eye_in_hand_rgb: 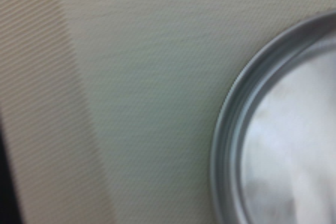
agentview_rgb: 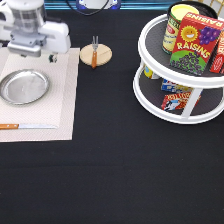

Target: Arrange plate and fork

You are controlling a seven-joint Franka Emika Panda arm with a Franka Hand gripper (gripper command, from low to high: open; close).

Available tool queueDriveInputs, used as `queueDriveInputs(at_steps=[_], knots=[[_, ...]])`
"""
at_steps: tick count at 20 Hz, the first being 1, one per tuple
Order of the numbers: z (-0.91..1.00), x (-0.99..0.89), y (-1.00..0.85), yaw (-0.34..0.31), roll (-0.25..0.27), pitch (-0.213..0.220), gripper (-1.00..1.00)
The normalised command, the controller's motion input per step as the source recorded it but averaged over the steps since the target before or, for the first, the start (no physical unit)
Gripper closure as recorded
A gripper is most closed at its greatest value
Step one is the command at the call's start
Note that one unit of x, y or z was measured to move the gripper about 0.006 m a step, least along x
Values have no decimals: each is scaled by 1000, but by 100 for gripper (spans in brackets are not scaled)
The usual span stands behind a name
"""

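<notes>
The shiny silver plate lies flat on the pale placemat at the exterior view's left. Its raised rim fills one side of the wrist view, with the placemat weave beside it. My gripper hangs over the placemat's top edge, just above the plate in the exterior view, and holds nothing that I can see. The fork, with its orange-brown handle and short tines, lies across the round wooden coaster to the right of the gripper, off the placemat.
A wooden-handled knife lies along the placemat's bottom edge. A white two-tier turntable stands at the right with a raisins box, a can and smaller packs below. The tabletop is black.
</notes>
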Motion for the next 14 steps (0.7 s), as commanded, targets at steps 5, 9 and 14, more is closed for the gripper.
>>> queueDriveInputs(at_steps=[5, 9, 14], knots=[[-2, -803, 785, 33, -1, -55, -100], [-90, -591, 874, 41, -32, -8, -100], [-89, -342, 710, 133, -22, 0, -100]])
